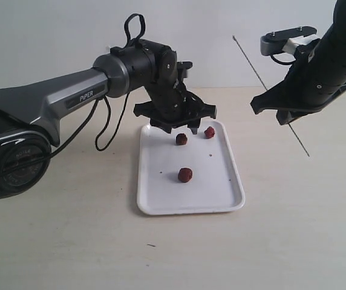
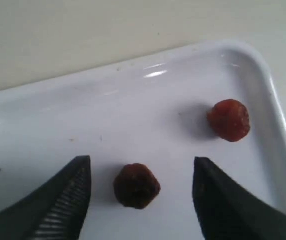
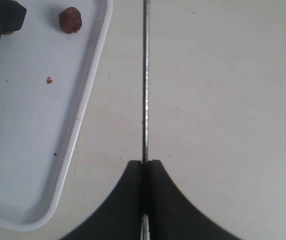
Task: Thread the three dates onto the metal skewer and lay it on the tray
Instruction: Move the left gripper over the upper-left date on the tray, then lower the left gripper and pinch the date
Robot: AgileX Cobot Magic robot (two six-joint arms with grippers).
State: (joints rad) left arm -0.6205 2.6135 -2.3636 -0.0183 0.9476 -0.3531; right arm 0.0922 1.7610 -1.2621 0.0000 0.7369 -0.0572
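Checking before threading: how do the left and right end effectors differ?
The left end effector is open and empty; the right end effector is shut on the metal skewer. The left hangs over the tray, framing a date; the right sits beside the tray, over the table. Both are dark.

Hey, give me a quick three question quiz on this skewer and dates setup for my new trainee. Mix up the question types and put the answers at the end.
1. True or false: all three dates lie on the tray, none yet on the metal skewer.
2. What is the right gripper shut on? A) a date B) the metal skewer C) the tray's rim
3. Fill in: the left gripper hangs over the tray with its jaws ____, one date between them.
Key: 1 true; 2 B; 3 open.
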